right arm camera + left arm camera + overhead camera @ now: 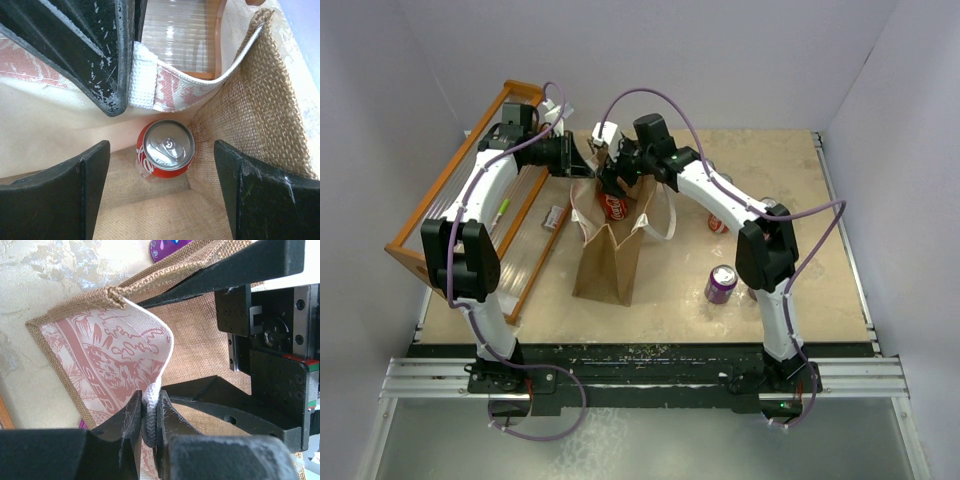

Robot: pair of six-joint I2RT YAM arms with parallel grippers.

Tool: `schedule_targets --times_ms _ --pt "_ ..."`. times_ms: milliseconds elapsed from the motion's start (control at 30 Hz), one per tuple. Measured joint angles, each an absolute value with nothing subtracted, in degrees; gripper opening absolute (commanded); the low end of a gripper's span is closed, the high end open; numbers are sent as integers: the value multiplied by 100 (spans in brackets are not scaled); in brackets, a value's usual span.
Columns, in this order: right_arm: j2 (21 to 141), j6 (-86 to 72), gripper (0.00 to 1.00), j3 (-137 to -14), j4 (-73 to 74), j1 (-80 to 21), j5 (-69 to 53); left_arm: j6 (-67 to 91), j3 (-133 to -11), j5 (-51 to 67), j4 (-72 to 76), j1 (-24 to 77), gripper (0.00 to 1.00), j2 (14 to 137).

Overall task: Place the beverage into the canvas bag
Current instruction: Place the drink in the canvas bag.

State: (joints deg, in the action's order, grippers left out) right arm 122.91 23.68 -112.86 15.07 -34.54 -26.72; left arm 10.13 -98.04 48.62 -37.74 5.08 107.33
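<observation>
Left gripper (150, 407) is clenching hard on the bag's (605, 265) white handle (142, 75), holding that side of the mouth open. Right gripper (613, 178) is hanging right over the opening with its jaws spread wide and nothing between them, so that claw is released. And there's the can (165, 148): red, standing upright on the floor of the bag, tucked into the corner against the woven wall, and sitting clear of both right fingers (92, 190). By the look of it, this one is already delivered. A purple can (721, 284) is standing out on the table (800, 250), well apart from the bag.

On handling, I'm judging a can like this to be stiff, smooth and a touch slippery, and weighty if full. The place to take it is across the round body, about mid-height, with the jaws square on either side. The bag is the soft party here: its walls are looking floppy and liable to sag shut if that handle is let go.
</observation>
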Motion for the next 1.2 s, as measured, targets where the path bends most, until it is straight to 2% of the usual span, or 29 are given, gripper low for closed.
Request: schedule_targets --times_ms 367,667,1133,1200 --pt "11592 2268 75 -11085 1551 -3446 -2672 1284 -9804 4869 -3691 508 18 10733" --pt "10669 1940 72 -10704 1463 -3312 -2652 1142 -10073 4882 -3747 541 49 10733" --pt "10449 1542 71 -10217 1380 -2709 -2611 578 -10600 4480 -3787 646 69 10746" --pt "10449 1402 71 -10215 1376 -2626 -2646 377 -10739 4423 -3787 652 74 10746"
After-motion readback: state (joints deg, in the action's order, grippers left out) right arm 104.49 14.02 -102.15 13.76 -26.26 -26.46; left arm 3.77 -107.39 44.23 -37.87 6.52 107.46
